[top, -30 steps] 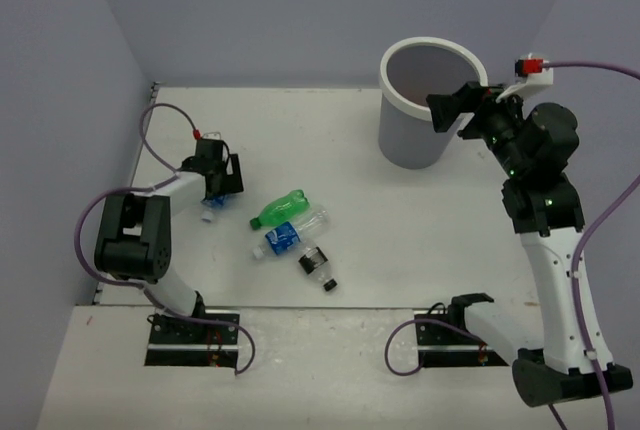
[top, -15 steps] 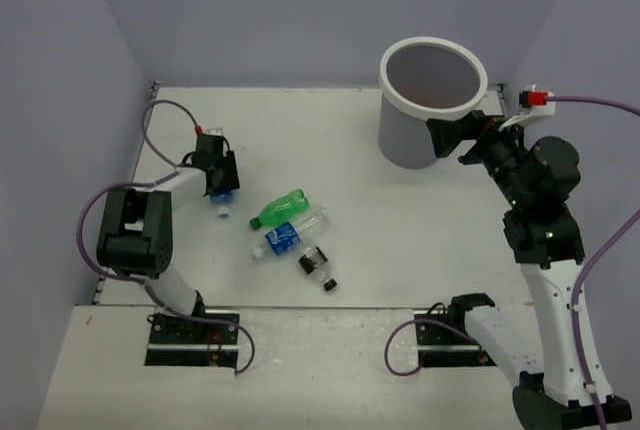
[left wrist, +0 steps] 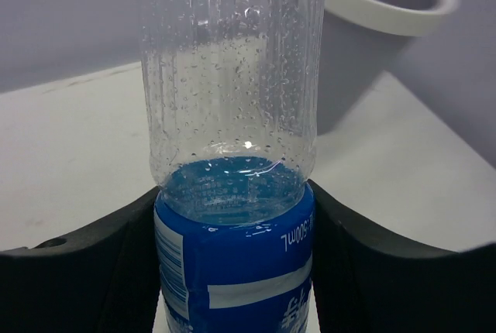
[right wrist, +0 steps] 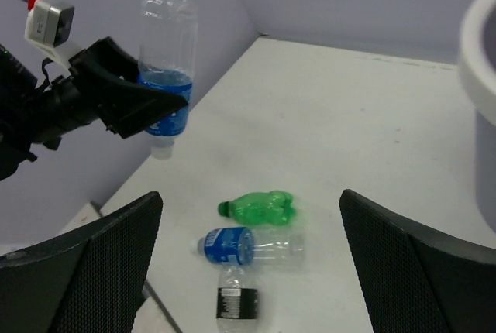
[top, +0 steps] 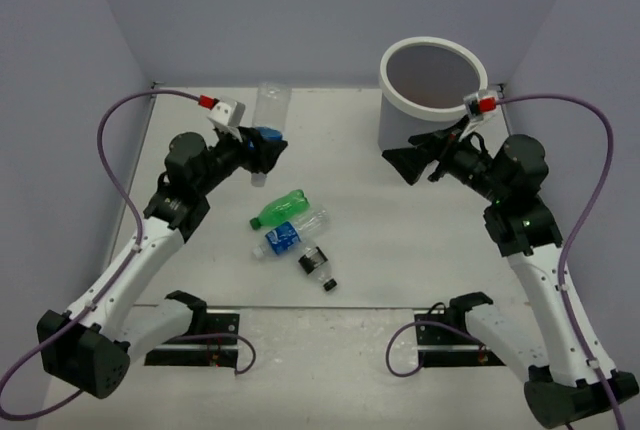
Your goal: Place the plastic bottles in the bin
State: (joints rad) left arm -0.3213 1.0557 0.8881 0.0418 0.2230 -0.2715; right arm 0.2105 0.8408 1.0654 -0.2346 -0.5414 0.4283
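Nearest the arm bases, three bottles lie on their sides in a loose cluster on the tabletop (top: 420, 250), left of centre. The dark-labelled bottle (top: 316, 265) is closest, then the clear bottle with blue label (top: 288, 234), then the green bottle (top: 278, 210). The last two lie close together; we cannot tell if they touch. All look empty, so we judge them light, thin-walled, apt to roll, and easy to dent under a hard squeeze. Best hold, we think: across the body at the label band, square to the long axis, not on the tapered neck.

Beyond the cluster, the left hand (top: 262, 146) pinches the held blue-labelled bottle (left wrist: 232, 116) clear of the tabletop, cap down, base up. Its fingers (left wrist: 77, 286) press on either side of the label. The clear body above shows droplets inside, no standing liquid. Glossy label: we suspect it could slip in a fast swing.

The right hand (top: 408, 163) is spread wide, holds nothing, hangs close by the bin's near wall and faces the cluster.

Farthest: the bin (top: 384, 78), back right, mouth up, well apart from the held bottle. Only bare tabletop lies between them. The one thing we see near the carry path is the right hand with its arm. The rim stands high, so the bottle must pass over it.
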